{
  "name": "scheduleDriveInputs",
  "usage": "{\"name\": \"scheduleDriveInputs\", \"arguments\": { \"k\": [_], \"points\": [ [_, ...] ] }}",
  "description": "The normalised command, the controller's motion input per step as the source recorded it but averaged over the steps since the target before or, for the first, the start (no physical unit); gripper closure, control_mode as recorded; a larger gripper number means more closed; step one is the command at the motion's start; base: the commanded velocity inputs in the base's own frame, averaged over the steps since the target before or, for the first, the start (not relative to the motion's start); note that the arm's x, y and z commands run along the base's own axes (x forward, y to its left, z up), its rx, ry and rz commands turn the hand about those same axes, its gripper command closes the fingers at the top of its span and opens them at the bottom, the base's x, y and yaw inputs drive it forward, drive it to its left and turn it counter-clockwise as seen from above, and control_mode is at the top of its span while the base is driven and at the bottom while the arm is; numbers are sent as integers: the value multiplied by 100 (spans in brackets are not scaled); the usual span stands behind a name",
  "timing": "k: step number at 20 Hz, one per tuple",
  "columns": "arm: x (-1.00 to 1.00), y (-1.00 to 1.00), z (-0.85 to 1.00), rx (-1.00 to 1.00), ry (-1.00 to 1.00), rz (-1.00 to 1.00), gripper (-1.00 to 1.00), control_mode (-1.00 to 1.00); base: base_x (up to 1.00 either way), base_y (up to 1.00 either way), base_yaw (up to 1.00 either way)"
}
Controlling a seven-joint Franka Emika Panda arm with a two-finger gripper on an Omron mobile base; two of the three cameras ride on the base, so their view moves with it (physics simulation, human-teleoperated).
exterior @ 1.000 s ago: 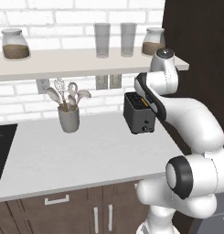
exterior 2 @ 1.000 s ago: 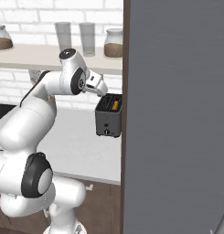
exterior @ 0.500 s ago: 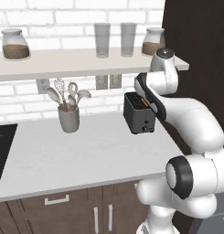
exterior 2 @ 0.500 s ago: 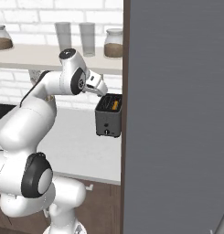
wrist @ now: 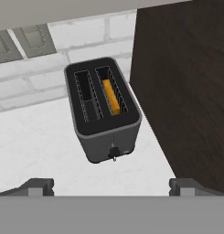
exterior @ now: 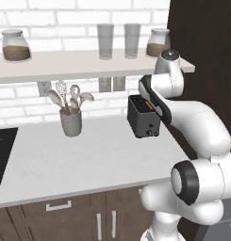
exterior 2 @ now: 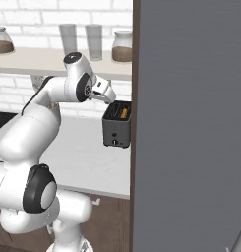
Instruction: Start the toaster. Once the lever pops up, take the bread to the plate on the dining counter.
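Toaster (wrist: pixel 104 109) sits at the back right corner of the white desk (exterior: pixel 88 155), close against the dark cabinet side panel (wrist: pixel 186 87) and near the brick wall. From the hand camera the bread (wrist: pixel 110 97) sits low in the slot nearer the panel, only its orange-tan top edge showing; the other slot looks empty. Small lever knob (wrist: pixel 114 151) shows low on the toaster's front, but whether it's fully down is hard to call from this angle. Claw (wrist: pixel 111 185) hovers above and in front of the toaster, jaws spread wide, gripping nothing; only the two dark tips poke in at the bottom of the hand view, rest cut off. In the left base view the arm's forearm covers the toaster's right side; in the right base view a tall grey panel (exterior 2: pixel 191 123) blocks everything right of the toaster. Shelf (exterior: pixel 65 63) above carries two glasses and two jars, contents just brown blur. Grey utensil cup (exterior: pixel 70 122) stands well left of the toaster. No readable labels or writing anywhere; toaster front has only a pale dot.
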Motion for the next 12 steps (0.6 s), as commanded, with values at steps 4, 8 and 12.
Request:
{"name": "scheduleDriveInputs", "arguments": {
  "k": [4,8,12],
  "points": [
    [0,0,0,0,0,0,-100,-100,0,0,0],
    [0,0,0,0,0,0,-100,-100,0,0,0],
    [0,0,0,0,0,0,-100,-100,0,0,0]
  ]
}}
